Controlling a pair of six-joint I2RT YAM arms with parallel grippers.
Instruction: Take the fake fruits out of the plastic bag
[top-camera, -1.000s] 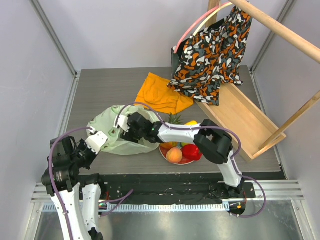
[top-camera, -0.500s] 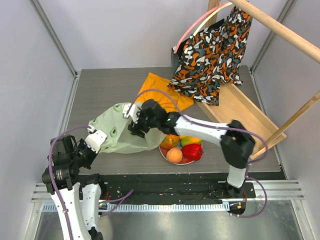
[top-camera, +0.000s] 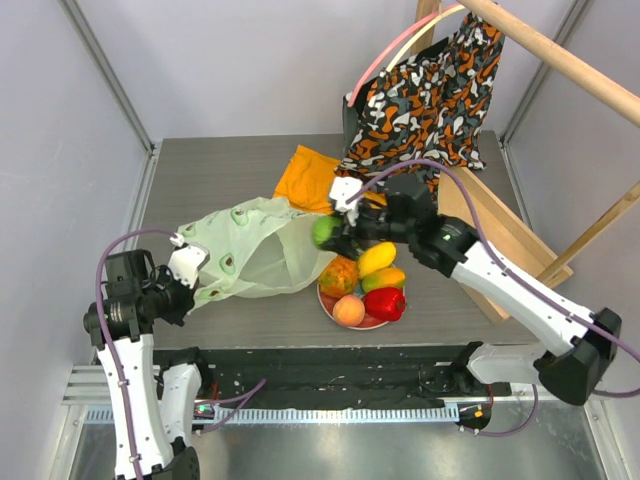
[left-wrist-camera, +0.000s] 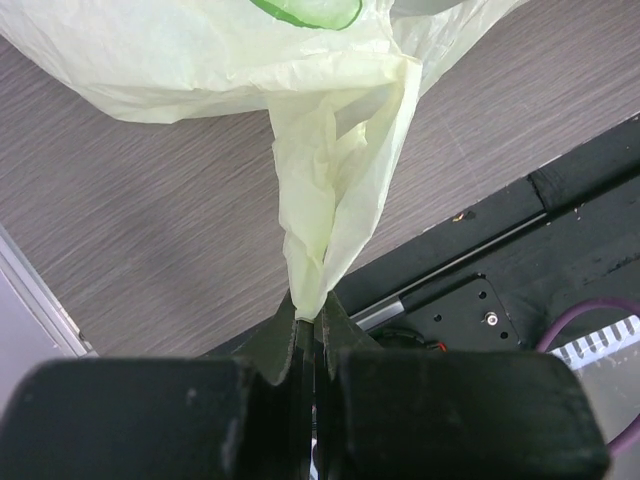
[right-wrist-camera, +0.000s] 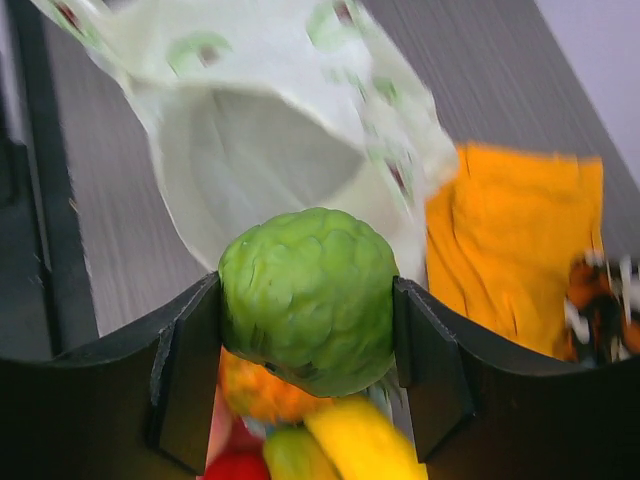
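Tension on the plastic bag (top-camera: 250, 255) comes from the left gripper (top-camera: 188, 268), whose jaws are pressed together on a twisted tail of the thin film. That pins the end near the left front of the bench (top-camera: 200, 170), while the bag's mouth gapes toward the right. Just past that mouth, the right gripper (top-camera: 332, 232) hangs above the bench, clamped on either side of a green round fruit (right-wrist-camera: 308, 300). The fruit is bumpy-skinned, seated squarely between the pads, and already outside the bag. Below and to the right sits the red plate (top-camera: 368, 325), carrying the orange pineapple (top-camera: 340, 275), a yellow mango (top-camera: 377, 258), the red pepper (top-camera: 386, 303) and the peach (top-camera: 348, 311). The step in hand looks like carrying the green fruit across to that pile. Doing it well calls for a level carry with a firm squeeze, since the bumpy round fruit could slip. It then needs a low release onto a free spot, so the fruit neither rolls off nor knocks the others. No fruit shows inside the bag in the right wrist view, though its deeper folds are hidden, so the left grip is worth holding until that is checked.
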